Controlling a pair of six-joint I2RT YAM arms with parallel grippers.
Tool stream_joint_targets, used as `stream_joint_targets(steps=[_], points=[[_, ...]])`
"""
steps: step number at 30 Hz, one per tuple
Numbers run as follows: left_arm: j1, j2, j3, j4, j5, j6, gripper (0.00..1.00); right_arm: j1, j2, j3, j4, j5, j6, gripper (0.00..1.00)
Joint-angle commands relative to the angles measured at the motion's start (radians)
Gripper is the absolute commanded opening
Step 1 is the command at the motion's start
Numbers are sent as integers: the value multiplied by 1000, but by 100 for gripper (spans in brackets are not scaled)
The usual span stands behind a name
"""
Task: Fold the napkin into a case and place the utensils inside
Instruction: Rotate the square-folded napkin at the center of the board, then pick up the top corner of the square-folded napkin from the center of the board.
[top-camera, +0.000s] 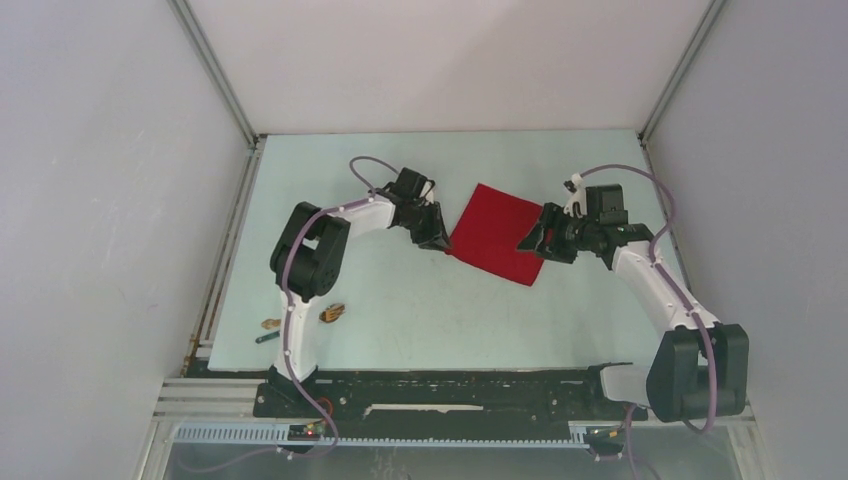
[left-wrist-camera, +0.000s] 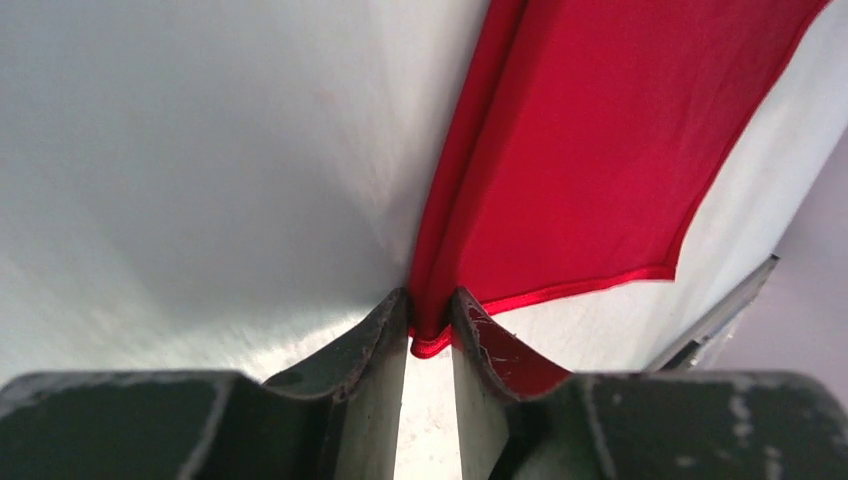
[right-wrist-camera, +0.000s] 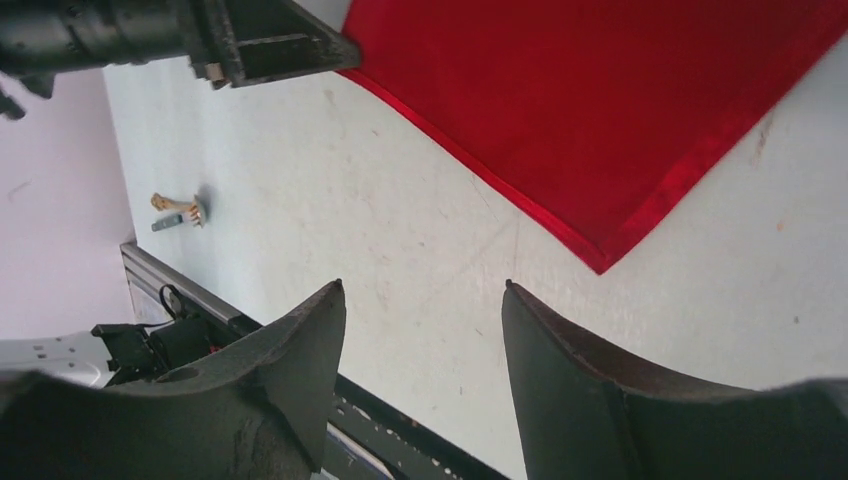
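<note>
The left gripper (left-wrist-camera: 430, 312) pinches the napkin (top-camera: 497, 233) at its left corner; the right gripper (right-wrist-camera: 423, 292) hangs released beside its right edge. The cloth looks thin and limp, so it is likely best taken by a corner.

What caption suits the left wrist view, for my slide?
Left hand pinching an edge of the red napkin over the table.

top: overhead from near side, wide | wrists: close, low, facing down | shared: napkin (top-camera: 497, 235)
</note>
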Motion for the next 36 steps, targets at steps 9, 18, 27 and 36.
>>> stream_joint_targets(steps=[9,18,27,36], points=[[-305,-189,-393,452,-114,-541,34,-141,-39,-73,-66,121,94,71],[-351,-375,-518,468,-137,-533,65,-336,79,-128,28,195,102,74],[-357,-372,-394,459,91,-394,67,-472,147,-169,197,63,105,69],[-364,-182,-257,463,163,-393,51,-494,217,-184,258,-8,94,56]])
